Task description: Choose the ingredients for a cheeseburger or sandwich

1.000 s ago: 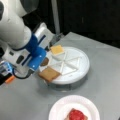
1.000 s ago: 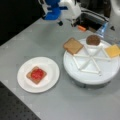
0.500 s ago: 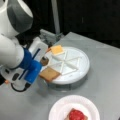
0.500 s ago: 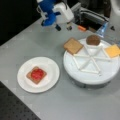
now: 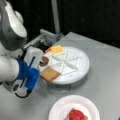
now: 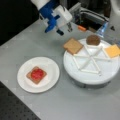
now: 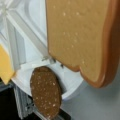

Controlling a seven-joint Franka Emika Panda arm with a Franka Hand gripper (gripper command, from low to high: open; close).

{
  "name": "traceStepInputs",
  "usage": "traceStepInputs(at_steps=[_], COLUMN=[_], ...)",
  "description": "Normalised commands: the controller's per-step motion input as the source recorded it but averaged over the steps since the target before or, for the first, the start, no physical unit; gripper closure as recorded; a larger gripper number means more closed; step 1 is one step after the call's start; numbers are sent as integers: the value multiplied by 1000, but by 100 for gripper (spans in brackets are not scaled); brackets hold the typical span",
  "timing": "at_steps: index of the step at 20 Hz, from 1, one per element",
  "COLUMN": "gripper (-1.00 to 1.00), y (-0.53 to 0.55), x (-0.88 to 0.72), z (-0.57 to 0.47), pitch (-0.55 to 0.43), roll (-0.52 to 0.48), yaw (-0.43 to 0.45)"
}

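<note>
A tan-brown toast square (image 6: 73,45) lies on the edge of a round white tray (image 6: 87,75) with raised white walls that cut it into wedge parts. In a front view the same toast square (image 5: 50,73) sticks out a little over the tray's rim (image 5: 82,72) on the side near the robot. From the wrist view the toast square (image 7: 80,37) fills most of the top and right. Next to it on the tray sits a dark brown disc (image 6: 93,39), and after that a yellow square (image 6: 112,50); both rest near the tray's rim. The wrist view shows the dark brown disc (image 7: 46,92) below the toast and the yellow square (image 7: 5,65) at the left edge. A white paper plate (image 6: 50,75) sits well apart from the tray on the grey table (image 6: 37,105). On it is another toast square (image 6: 31,77) with a red disc (image 6: 37,73) on top, so a sandwich has been started. The gripper (image 6: 64,28) hangs in the air just beside the tray, near the toast square on the rim, not touching it. It holds nothing, and its fingers are spread wide open. In a front view the blue and white arm (image 5: 23,72) stands close against the tray and hides the fingers. A grey metal thing (image 6: 93,16) lies behind the tray.
</note>
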Motion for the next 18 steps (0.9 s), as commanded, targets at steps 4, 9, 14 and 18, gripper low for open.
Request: traceStepInputs(at_steps=[4, 9, 14, 18], gripper=[-100, -100, -100, -100], y=[-158, -207, -211, -199], x=[34, 79, 180, 278], z=[-190, -159, -137, -171], pitch=[-77, -72, -50, -52], roll=[466, 485, 480, 475], yaw=[29, 53, 48, 57])
